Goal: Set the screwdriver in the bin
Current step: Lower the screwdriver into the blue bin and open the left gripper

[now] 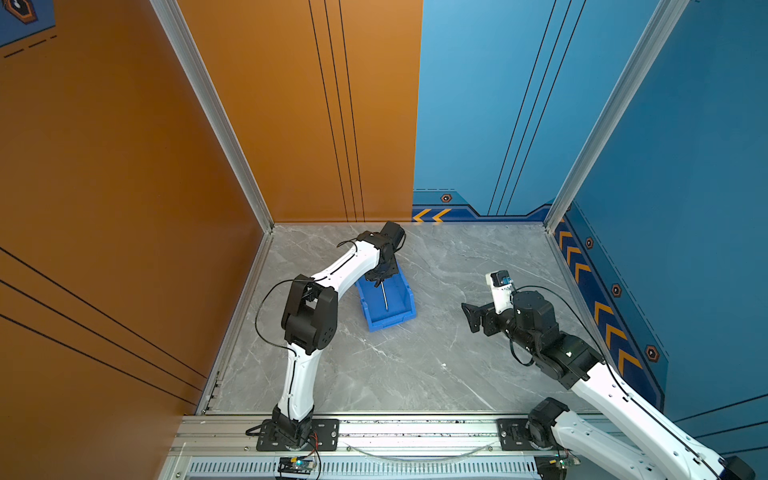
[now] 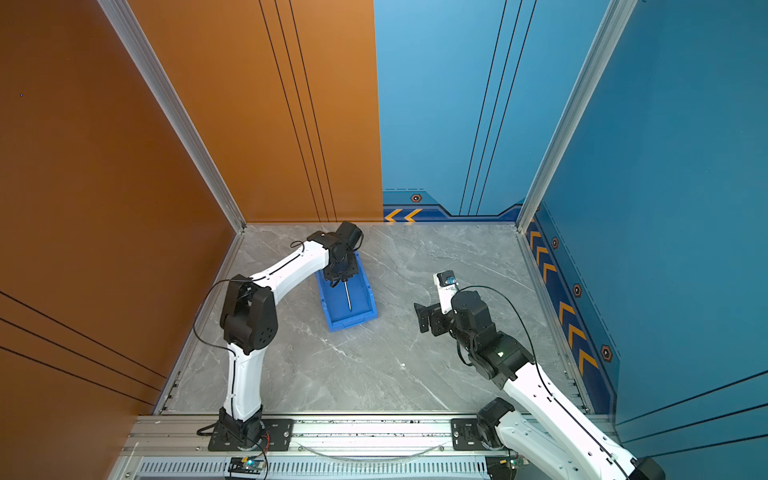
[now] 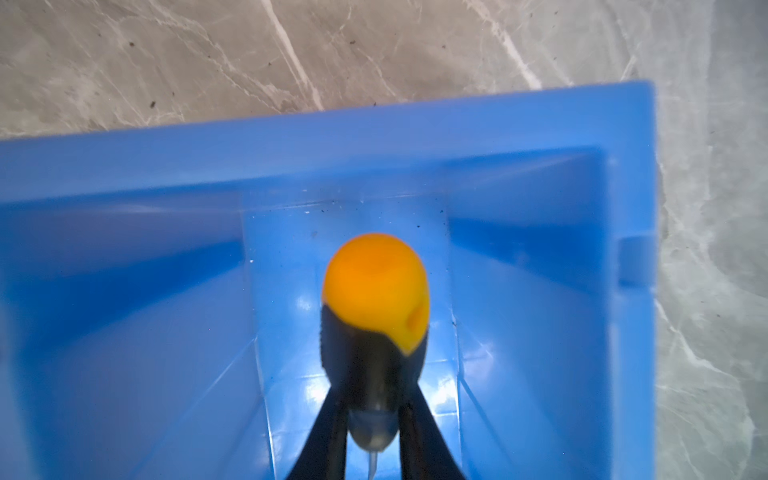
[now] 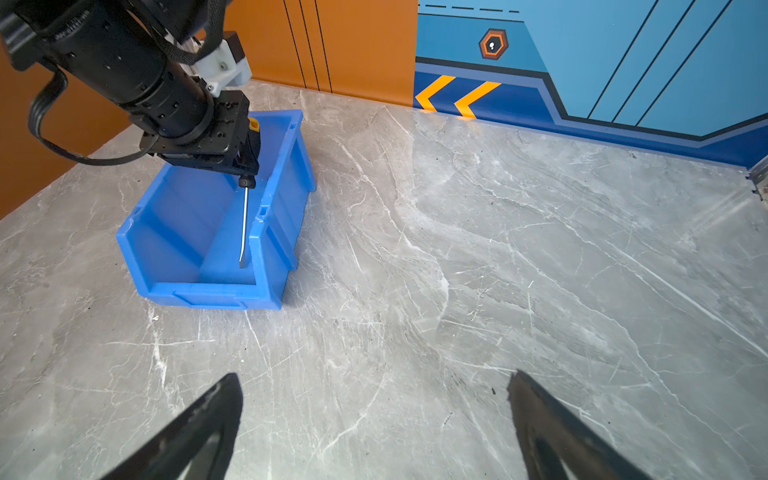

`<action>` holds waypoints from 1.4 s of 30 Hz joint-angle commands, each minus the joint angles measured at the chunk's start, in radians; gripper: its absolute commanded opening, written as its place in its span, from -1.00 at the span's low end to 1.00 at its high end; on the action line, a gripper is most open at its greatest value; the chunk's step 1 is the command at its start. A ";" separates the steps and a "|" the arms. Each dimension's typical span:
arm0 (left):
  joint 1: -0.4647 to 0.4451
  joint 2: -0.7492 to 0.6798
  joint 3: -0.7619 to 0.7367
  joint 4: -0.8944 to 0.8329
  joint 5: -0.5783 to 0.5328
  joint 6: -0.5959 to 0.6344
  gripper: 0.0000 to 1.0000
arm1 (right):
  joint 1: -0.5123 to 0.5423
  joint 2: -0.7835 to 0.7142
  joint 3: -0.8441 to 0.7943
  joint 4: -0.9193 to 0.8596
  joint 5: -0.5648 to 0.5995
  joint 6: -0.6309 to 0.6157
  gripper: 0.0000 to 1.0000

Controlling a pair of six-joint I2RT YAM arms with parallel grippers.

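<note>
Top views, bin: the bin (image 1: pixel 391 323) stands on the grey marbled surface (image 1: pixel 415 365), left of the middle and toward the far wall. Its low cut-down wall is turned to the near side.
Top views, left gripper: the left gripper (image 1: pixel 378 281) hangs over the far end of the bin, closed tight on the screwdriver (image 1: pixel 384 297) at its black handle.
Top views, screwdriver: the silver shaft slants from the gripper down into the bin toward the near wall, and the tip ends short of that wall (it looks the same in both top views).
Top views, right gripper: the right gripper (image 1: pixel 468 318) is well apart on the right, over bare surface, with nothing in it.
Left wrist, grip: two black fingers (image 3: pixel 328 432) pinch the dark handle from either side. The orange butt cap juts out past them, with the bin's blue floor and walls beneath it.
Left wrist, bin: one end wall with its thick rim lies beyond the cap, and marbled surface lies past that.
Right wrist, right gripper: its jaws are spread wide, and only surface shows between them.
Right wrist, screwdriver: it is off to the left and farther back. The handle end sits higher, in the left gripper, and the shaft runs down inside the bin's walls.
Right wrist, tip: whether it touches the bin floor cannot be told.
</note>
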 commanded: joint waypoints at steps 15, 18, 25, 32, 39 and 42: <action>0.007 0.108 0.043 -0.016 0.025 -0.040 -0.82 | -0.004 -0.023 0.026 0.017 0.005 -0.017 1.00; 0.009 0.124 0.060 -0.016 0.026 -0.037 -0.82 | -0.007 -0.031 0.025 0.018 0.015 -0.020 1.00; 0.015 0.141 0.068 -0.016 0.027 -0.041 -0.78 | -0.010 -0.044 0.024 0.013 0.028 -0.019 1.00; 0.015 0.134 0.056 -0.015 0.018 -0.036 -0.69 | -0.028 -0.073 0.019 -0.006 0.036 -0.021 1.00; 0.015 0.123 0.056 -0.015 0.014 -0.023 -0.51 | -0.031 -0.072 0.028 -0.012 0.038 -0.021 1.00; 0.015 0.120 0.057 -0.015 0.014 -0.019 -0.45 | -0.031 -0.071 0.033 -0.011 0.039 -0.021 1.00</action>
